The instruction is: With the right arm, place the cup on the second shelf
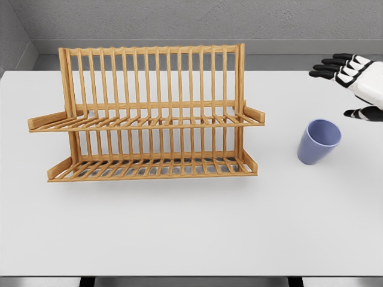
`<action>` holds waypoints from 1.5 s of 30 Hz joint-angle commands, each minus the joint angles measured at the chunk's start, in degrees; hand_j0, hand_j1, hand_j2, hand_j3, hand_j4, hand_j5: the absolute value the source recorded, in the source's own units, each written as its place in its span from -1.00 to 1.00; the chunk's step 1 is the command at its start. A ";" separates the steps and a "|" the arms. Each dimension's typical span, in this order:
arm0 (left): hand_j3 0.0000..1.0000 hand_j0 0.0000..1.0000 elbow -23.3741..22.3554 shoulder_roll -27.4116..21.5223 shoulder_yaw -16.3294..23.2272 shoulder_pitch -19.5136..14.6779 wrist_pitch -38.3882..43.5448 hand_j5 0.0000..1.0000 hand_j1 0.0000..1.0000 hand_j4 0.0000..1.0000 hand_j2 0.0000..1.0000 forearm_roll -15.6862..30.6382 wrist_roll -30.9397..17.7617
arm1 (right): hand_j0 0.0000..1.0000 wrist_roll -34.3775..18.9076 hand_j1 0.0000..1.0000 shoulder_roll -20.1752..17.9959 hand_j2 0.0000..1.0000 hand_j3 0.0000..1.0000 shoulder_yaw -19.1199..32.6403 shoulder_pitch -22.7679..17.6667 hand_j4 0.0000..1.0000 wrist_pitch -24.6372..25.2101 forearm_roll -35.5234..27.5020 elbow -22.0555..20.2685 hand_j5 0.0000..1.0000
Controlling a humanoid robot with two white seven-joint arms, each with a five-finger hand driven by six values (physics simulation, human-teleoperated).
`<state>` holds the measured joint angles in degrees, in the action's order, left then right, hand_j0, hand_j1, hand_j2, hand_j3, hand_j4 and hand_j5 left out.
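Room: a grey wall is seen behind the scene, with a darker strip of floor showing below the near edge.
Worktop: a wide white worktop (179, 233) fills most of the view; its far edge runs just behind the rack and its near edge lies close to the bottom of the picture.
Rack: a wooden two-tier dish rack (149, 113) stands upright left of centre, with a slatted back, a lower shelf (152, 167) resting on the worktop and an upper shelf (146, 121) above it. Both shelves are seen bare.
Cup: a blue-violet cup (319, 141) stands on the worktop, well to the right of the rack, mouth up and leaning slightly to the right. It is touched by nothing.
Right robot hand: the white and black right robot hand (353, 81) is seen at the right edge, above and behind the cup and apart from it, fingers spread and released, nothing held.
Left arm: not seen.
Progress: the task is judged to be at its start; the cup has not yet been grasped, lifted or shelved.
Remaining: a reach down to the cup, a grasp, a carry leftward and a placing on the upper shelf are judged to be left.
Open room: bare worktop lies between cup and rack, so a clear path is offered.
Edges: the rack's right end post and raised shelf lips are judged the parts most likely to be struck.
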<state>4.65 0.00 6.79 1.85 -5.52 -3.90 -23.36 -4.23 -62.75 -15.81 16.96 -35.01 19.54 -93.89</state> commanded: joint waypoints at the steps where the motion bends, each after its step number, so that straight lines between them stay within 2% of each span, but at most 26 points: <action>1: 1.00 1.00 0.00 0.00 0.06 0.00 -0.01 1.00 1.00 1.00 1.00 0.03 -0.02 | 1.00 -0.07 1.00 0.00 1.00 1.00 -0.36 0.00 1.00 0.01 -0.38 -0.33 1.00; 3: 1.00 1.00 0.00 0.00 -0.02 0.00 -0.01 1.00 1.00 1.00 1.00 0.03 -0.02 | 1.00 0.02 1.00 -0.53 1.00 1.00 0.17 0.00 1.00 0.01 -0.47 -0.24 1.00; 4: 1.00 1.00 0.00 0.00 0.06 0.00 -0.01 1.00 1.00 1.00 1.00 0.03 -0.02 | 1.00 0.02 1.00 -1.14 1.00 1.00 0.43 0.26 1.00 0.01 -0.56 1.16 1.00; 5: 1.00 1.00 0.00 0.00 0.06 0.00 -0.01 1.00 1.00 1.00 1.00 0.03 -0.02 | 1.00 0.10 1.00 -3.34 1.00 1.00 0.43 0.26 1.00 0.01 -0.56 1.96 1.00; 7: 1.00 1.00 0.00 0.00 0.06 0.00 -0.01 1.00 1.00 1.00 1.00 0.03 -0.02 | 1.00 -0.16 1.00 -4.57 1.00 1.00 0.43 0.26 1.00 0.01 -0.73 1.78 1.00; 9: 1.00 1.00 0.00 0.00 -0.02 0.00 -0.01 1.00 1.00 1.00 1.00 0.03 -0.02 | 1.00 -13.68 1.00 -4.84 1.00 1.00 4.56 0.26 1.00 0.01 -1.08 1.43 1.00; 12: 1.00 1.00 0.00 0.00 0.06 0.00 -0.01 1.00 1.00 1.00 1.00 0.03 -0.02 | 1.00 -30.21 1.00 -3.26 1.00 1.00 5.00 2.46 1.00 0.01 -1.17 -1.82 1.00; 14: 1.00 1.00 0.00 0.00 -0.02 0.00 -0.01 1.00 1.00 1.00 1.00 0.03 -0.02 | 1.00 -30.77 1.00 -1.59 1.00 1.00 4.13 3.34 1.00 0.01 -1.17 -1.73 1.00; 15: 1.00 1.00 0.00 0.00 -0.02 0.00 -0.01 1.00 1.00 1.00 1.00 0.03 -0.02 | 1.00 -30.77 1.00 -0.80 1.00 1.00 1.33 6.40 1.00 0.01 -1.17 -1.73 1.00; 16: 1.00 1.00 0.00 0.00 -0.02 0.00 -0.01 1.00 1.00 1.00 1.00 0.03 -0.02 | 1.00 -30.77 1.00 0.87 1.00 1.00 -4.13 12.03 1.00 0.01 -1.17 -1.21 1.00; 17: 1.00 1.00 0.00 0.00 0.06 0.00 -0.01 1.00 1.00 1.00 1.00 0.03 -0.02 | 1.00 -30.77 1.00 0.87 1.00 1.00 -5.81 12.83 1.00 0.01 -1.17 -1.03 1.00; 19: 1.00 1.00 0.00 0.00 -0.02 0.00 -0.01 1.00 1.00 1.00 1.00 0.03 -0.02 | 1.00 -30.77 1.00 0.87 1.00 1.00 -8.62 12.83 1.00 0.01 -1.00 -0.59 1.00; 27: 1.00 1.00 0.00 0.00 -0.02 0.00 -0.01 1.00 1.00 1.00 1.00 0.03 -0.02 | 1.00 -30.77 1.00 0.96 1.00 1.00 -11.17 12.83 1.00 0.01 -0.56 2.14 1.00; 32: 1.00 1.00 0.00 0.00 -0.02 0.09 -0.01 1.00 1.00 1.00 1.00 0.03 -0.02 | 1.00 -30.77 1.00 2.37 1.00 1.00 -12.66 12.92 1.00 0.01 -0.47 4.33 1.00; 35: 1.00 1.00 0.00 0.00 0.06 0.00 -0.01 1.00 1.00 1.00 1.00 0.03 -0.02 | 1.00 -30.77 1.00 3.77 1.00 1.00 -15.30 15.73 1.00 0.01 -0.38 6.62 1.00; 45: 1.00 1.00 0.00 0.00 -0.02 0.09 -0.01 1.00 1.00 1.00 1.00 0.03 -0.02 | 1.00 -30.77 1.00 3.95 1.00 1.00 -16.53 15.73 1.00 0.01 -0.38 7.94 1.00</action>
<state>4.66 0.00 6.79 1.93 -5.52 -3.90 -23.36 -35.02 -58.77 -32.20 32.70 -35.14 19.43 -86.11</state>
